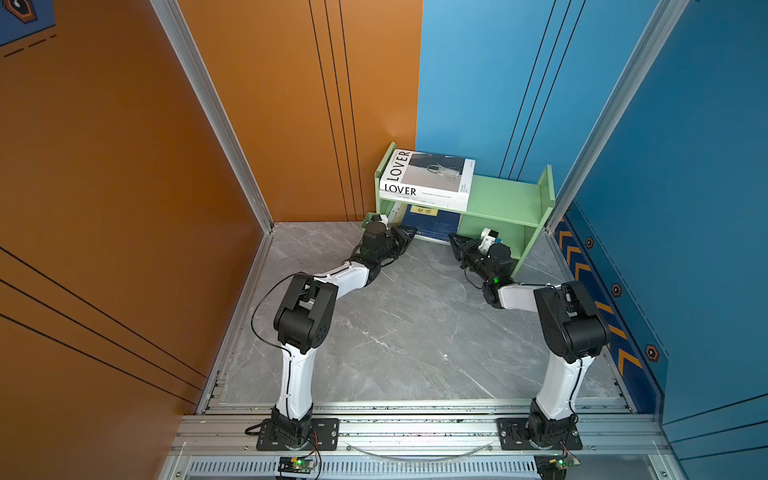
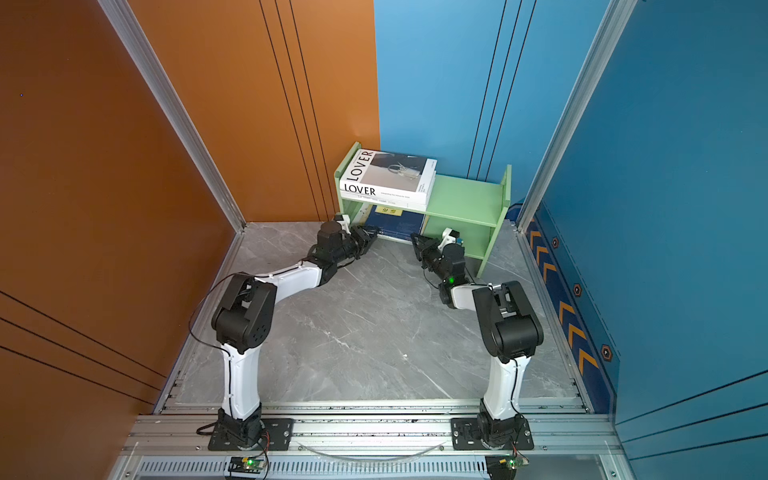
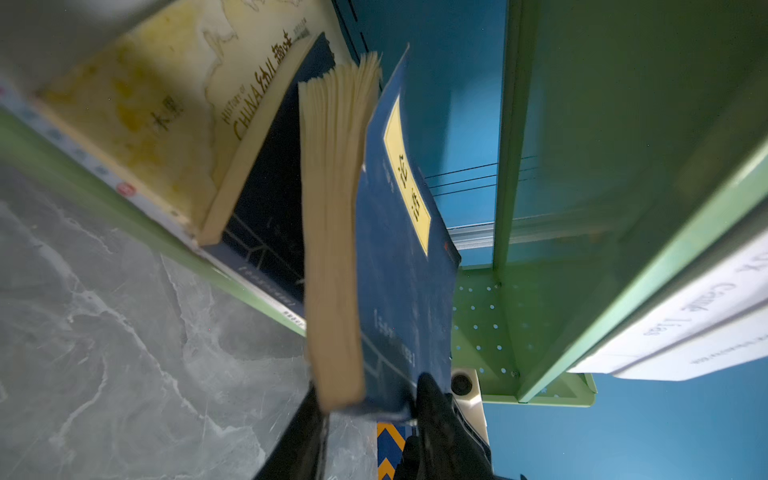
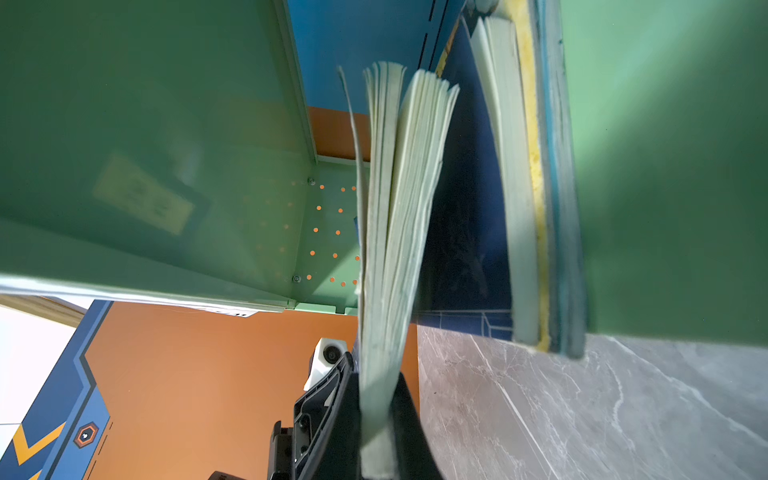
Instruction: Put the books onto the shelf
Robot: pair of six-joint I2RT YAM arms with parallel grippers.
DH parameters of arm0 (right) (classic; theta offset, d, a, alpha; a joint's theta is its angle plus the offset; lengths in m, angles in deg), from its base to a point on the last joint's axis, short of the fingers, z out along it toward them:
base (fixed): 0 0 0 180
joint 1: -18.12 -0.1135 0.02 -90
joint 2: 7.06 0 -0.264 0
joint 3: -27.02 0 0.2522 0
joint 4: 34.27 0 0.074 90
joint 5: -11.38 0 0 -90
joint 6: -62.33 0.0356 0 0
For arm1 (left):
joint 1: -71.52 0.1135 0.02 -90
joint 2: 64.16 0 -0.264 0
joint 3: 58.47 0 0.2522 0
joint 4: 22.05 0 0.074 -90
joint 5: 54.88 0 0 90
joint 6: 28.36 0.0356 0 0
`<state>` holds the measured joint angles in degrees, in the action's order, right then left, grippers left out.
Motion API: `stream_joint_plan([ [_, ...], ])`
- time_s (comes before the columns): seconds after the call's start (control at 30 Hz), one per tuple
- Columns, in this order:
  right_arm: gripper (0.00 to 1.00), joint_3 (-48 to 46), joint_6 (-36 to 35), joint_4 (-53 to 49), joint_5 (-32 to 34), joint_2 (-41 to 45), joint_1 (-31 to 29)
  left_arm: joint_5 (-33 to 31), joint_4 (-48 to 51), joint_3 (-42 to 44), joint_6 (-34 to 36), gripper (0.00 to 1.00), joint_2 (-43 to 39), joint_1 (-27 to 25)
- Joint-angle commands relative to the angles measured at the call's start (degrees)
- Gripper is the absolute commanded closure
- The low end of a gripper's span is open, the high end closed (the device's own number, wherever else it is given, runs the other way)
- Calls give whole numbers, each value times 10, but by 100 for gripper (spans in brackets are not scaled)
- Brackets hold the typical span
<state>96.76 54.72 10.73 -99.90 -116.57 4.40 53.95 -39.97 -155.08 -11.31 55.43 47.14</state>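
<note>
— Where was the book when you looked?

— The navy book [image 1: 436, 224] hung inside the lower tier of the shelf [image 1: 503, 199], gripped at one end. My right gripper [image 4: 376, 382] was pinched tight on its cream pages, which fanned out loose beyond the jaws. My left gripper [image 3: 372, 401] was still closing on the opposite corner, one finger [image 3: 432, 399] by the matte cover and its mate by the page block.

— Anything crowding it?

— Plenty. Under it lay a stack: a second navy book [image 3: 270, 199], then the yellow book [image 3: 145, 116] (map-printed, lettered in Chinese), then the teal book [image 4: 561, 199] lowest. The upper board [image 3: 623, 124] sat close above. On that board, at the shelf's left end, lay two thick white slabs, LOVER [image 1: 424, 174] on top of a plain white book [image 1: 415, 202].

— And the surroundings?

— Smooth green panels, one inside the lower tier drilled with small holes [image 3: 478, 324]. The table [image 1: 395, 332] was grey and marble-veined. I had an orange wall [image 1: 291, 104] to the left and a blue wall [image 1: 478, 83] behind the shelf.
</note>
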Motion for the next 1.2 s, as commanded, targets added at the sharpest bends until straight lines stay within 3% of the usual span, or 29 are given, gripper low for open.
stream_joint_plan([
  [0.0, 95, 19, 4, 52, -17, -3, -2, -7, 5, -26, -2, 67, 17, -5],
  [0.2, 91, 19, 4, 55, -16, -6, -2, 2, -15, -42, -20, 81, 30, -4],
  [0.3, 79, 16, 3, 52, -13, -4, -1, 1, -19, -47, -5, 86, 29, -1],
  [0.4, 57, 12, -4, 35, -11, 3, 6, 6, -40, -49, 7, 89, 32, 3],
  [0.47, 52, 7, -13, 21, -9, 12, 12, 6, -48, -47, 6, 92, 34, 7],
  [0.9, 51, -5, -124, -151, 13, 95, 32, 20, -82, -91, -22, 92, 77, 19],
  [1.17, 51, -6, -133, -162, 10, 96, 32, 17, -117, -102, -63, 92, 95, 16],
])
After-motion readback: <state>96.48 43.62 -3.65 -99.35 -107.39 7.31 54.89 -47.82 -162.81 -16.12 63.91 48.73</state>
